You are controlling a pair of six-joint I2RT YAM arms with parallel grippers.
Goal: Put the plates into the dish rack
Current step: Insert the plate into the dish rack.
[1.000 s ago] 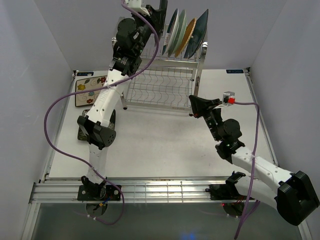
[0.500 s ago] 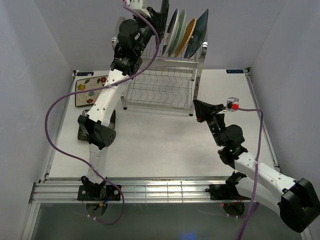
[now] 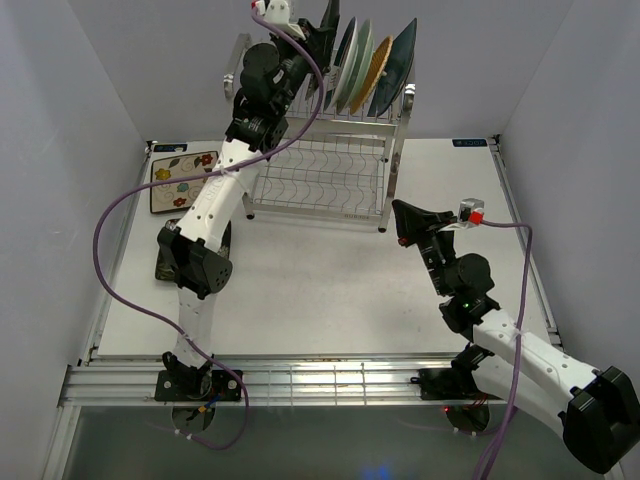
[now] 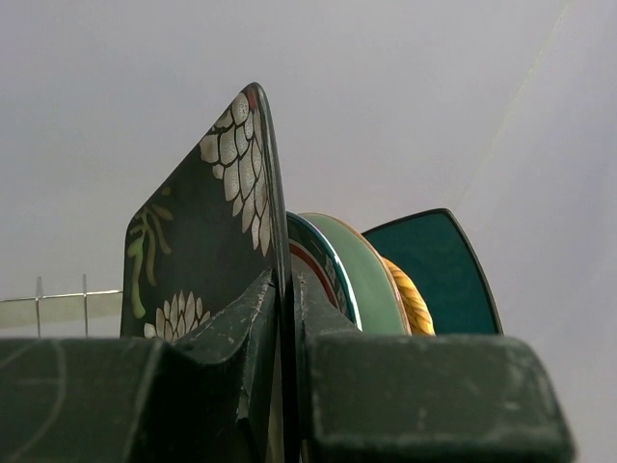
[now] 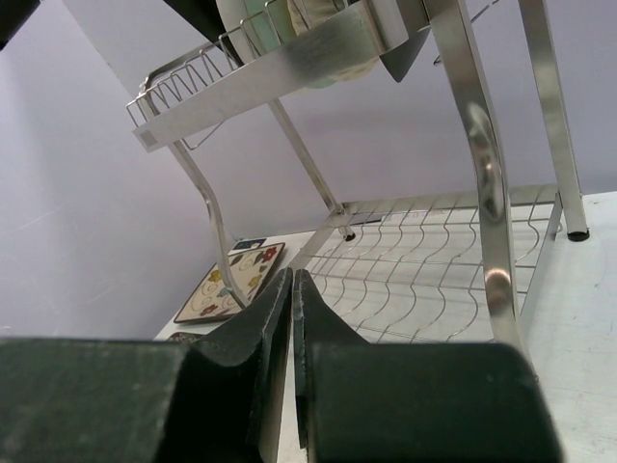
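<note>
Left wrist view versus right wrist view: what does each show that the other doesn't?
Only left wrist: the left gripper clamped on the dark floral plate. Only right wrist: the shut, empty right gripper, the shiny steel wire dish rack with its lower shelf, and the cream floral rectangular plate flat on the table. Both: the row of upright plates on the upper tier.
</note>
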